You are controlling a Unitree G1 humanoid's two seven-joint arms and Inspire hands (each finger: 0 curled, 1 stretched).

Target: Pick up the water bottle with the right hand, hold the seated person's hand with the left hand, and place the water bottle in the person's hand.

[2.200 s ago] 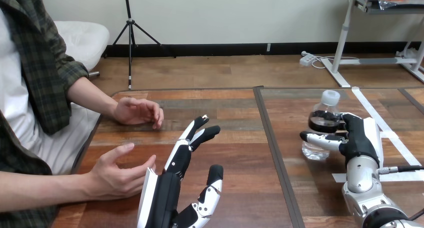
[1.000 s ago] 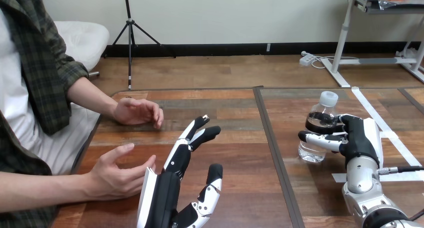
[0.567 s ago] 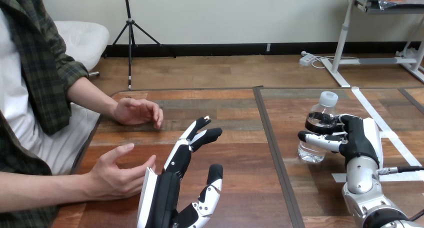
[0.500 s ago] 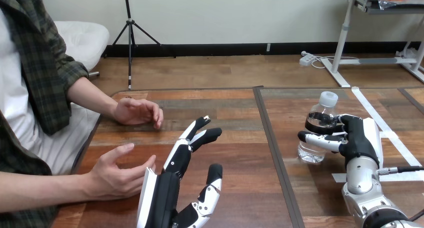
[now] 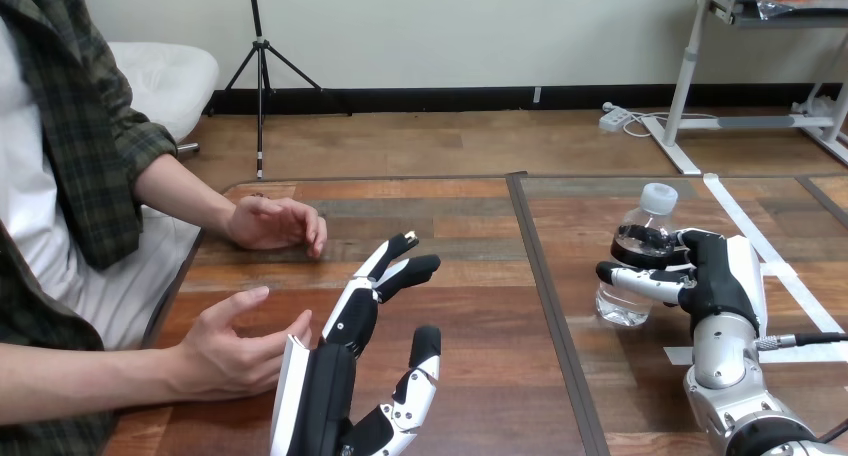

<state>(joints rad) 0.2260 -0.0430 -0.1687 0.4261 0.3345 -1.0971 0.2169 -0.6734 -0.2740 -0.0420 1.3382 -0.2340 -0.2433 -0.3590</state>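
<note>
**Right side.** The robot's right hand (image 5: 716, 279) is closed round the clear plastic water bottle with a white cap and a dark label band (image 5: 648, 216). Its fingers (image 5: 645, 244) wrap the label band and the thumb crosses the front of the body lower down. The bottle is upright over the right half of the brown wooden tabletop (image 5: 480, 238). Whether its base rests on the wood or has just cleared it cannot be told. The mid-body grip leaves the cap and base free, which should suit a handover.

**Left side.** The robot's left hand (image 5: 333, 381) hangs over the tabletop's near left part. Its fingers (image 5: 382, 274) are straight and spread and hold nothing. The palm is turned towards the centre of the tabletop and the white back shell towards the person. The person's hand at the view's lower left (image 5: 232, 354) is half open, thumb up, just beside that shell. Whether the two touch cannot be told. No robot finger is curled round it.

**Also present.** The person's hand at the view's upper left (image 5: 272, 222) lies loosely curled on the tabletop, apart from both robot hands.

**Assessment.** The bottle grasp appears done. Holding the person's hand and delivering the bottle are not yet done. The bottle is well apart from the receiving hand, so it has to cross the tabletop's centre seam.
</note>
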